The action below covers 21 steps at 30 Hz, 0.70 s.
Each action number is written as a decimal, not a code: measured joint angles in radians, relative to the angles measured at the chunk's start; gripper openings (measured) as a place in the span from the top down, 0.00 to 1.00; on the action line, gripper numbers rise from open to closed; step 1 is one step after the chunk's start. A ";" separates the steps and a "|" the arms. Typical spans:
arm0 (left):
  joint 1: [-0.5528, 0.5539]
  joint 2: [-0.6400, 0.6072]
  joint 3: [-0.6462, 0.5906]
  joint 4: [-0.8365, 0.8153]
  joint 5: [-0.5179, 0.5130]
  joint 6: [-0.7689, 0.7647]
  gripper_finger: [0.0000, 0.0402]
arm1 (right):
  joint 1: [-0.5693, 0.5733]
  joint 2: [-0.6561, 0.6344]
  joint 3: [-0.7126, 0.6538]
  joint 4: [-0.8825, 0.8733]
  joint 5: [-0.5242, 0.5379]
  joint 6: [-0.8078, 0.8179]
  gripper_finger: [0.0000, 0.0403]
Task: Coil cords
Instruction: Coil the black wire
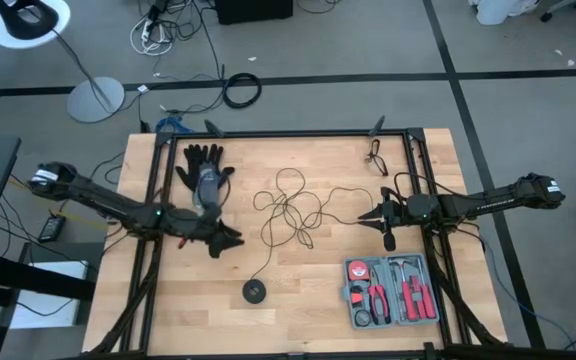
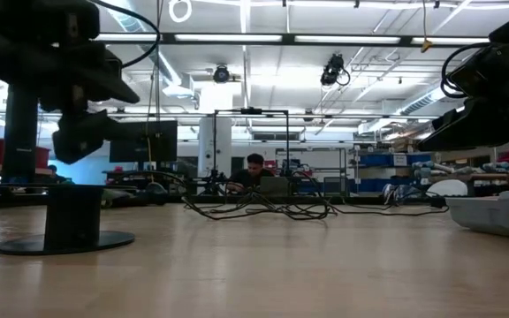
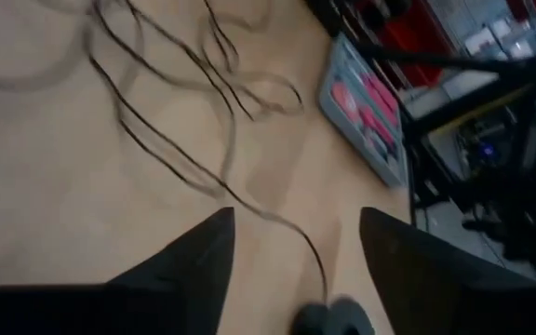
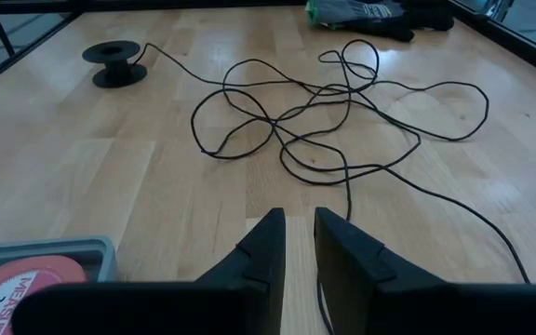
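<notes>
Cord (image 1: 288,212): thin black wire in a loose tangle mid-table, one strand running to the disc (image 1: 254,291) nearer the front edge. Left gripper (image 1: 230,238) between glove (image 1: 204,170) and cord, fingers spread wide, nothing held. Right gripper (image 1: 370,219) on the cord's other side, fingers narrow, a slim gap, empty. Toolbox (image 1: 390,291) lies to the disc's right.

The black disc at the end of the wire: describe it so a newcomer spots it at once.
On the wooden table, look along the near edge, left of the grey tool case. The small round black disc lies there alone, a thin black wire running from it to the tangle mid-table. Nothing else there is round and black.
</notes>
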 joint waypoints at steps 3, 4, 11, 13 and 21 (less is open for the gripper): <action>-0.070 0.038 0.000 0.014 -0.011 -0.067 0.46 | 0.000 0.000 0.000 0.000 0.000 0.000 0.85; -0.095 0.050 0.000 0.014 -0.028 -0.091 0.47 | 0.000 0.000 0.000 0.000 0.000 0.000 0.85; -0.261 0.146 0.000 0.034 -0.159 -0.289 0.47 | 0.000 0.000 0.000 0.000 0.000 0.000 0.85; -0.294 0.176 0.000 0.076 -0.176 -0.336 0.47 | 0.000 0.000 0.000 0.000 0.000 0.000 0.85; -0.366 0.344 0.073 0.132 -0.185 -0.440 0.47 | 0.000 0.000 0.000 0.000 0.000 0.000 0.85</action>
